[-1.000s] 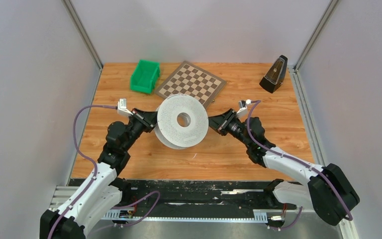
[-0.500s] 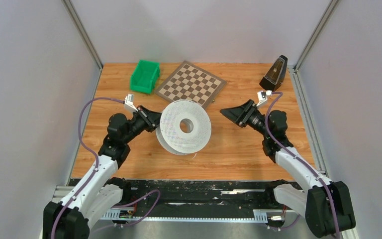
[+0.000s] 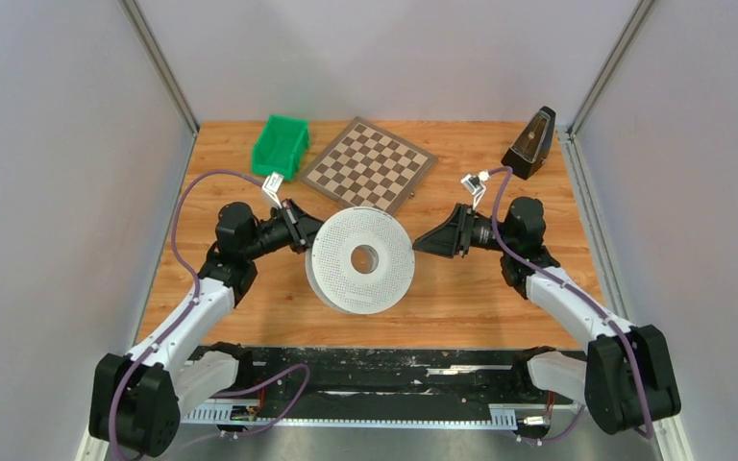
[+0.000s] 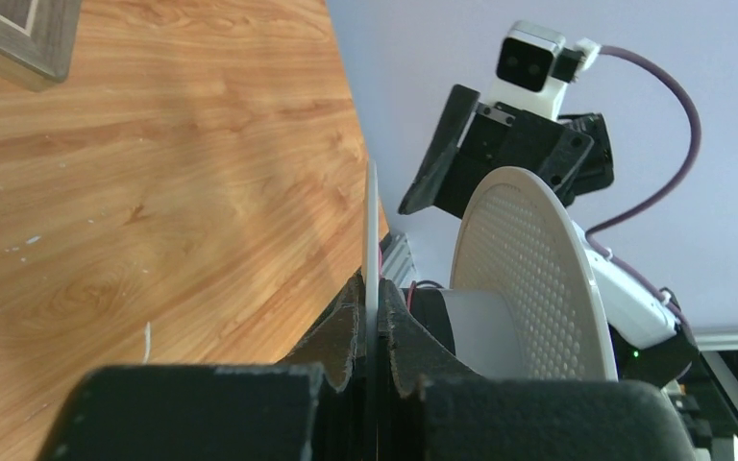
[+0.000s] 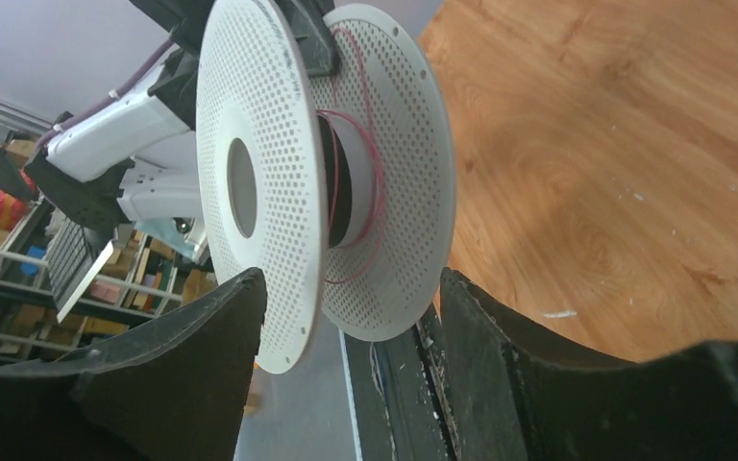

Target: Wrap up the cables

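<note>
A white perforated spool (image 3: 360, 259) hangs roughly flat above the wooden table, held by one flange. My left gripper (image 3: 307, 235) is shut on that flange's thin edge (image 4: 372, 240). The other flange (image 4: 524, 279) stands to the right in the left wrist view. A thin red cable (image 5: 381, 187) lies loosely looped round the spool's dark hub (image 5: 344, 182). My right gripper (image 3: 421, 245) stands open just right of the spool. Its fingers (image 5: 202, 355) sit either side of the spool's lower rim (image 5: 288, 327), not gripping it.
At the back left is a green bin (image 3: 281, 147), and a chessboard (image 3: 370, 163) lies just behind the spool. A black metronome (image 3: 528, 144) stands at the back right. A dark rail (image 3: 394, 370) runs along the table's near edge.
My right gripper let go of the spool's right edge, opened, pulled away, then came back beside it. My left arm carried the spool slightly right and nearer.
</note>
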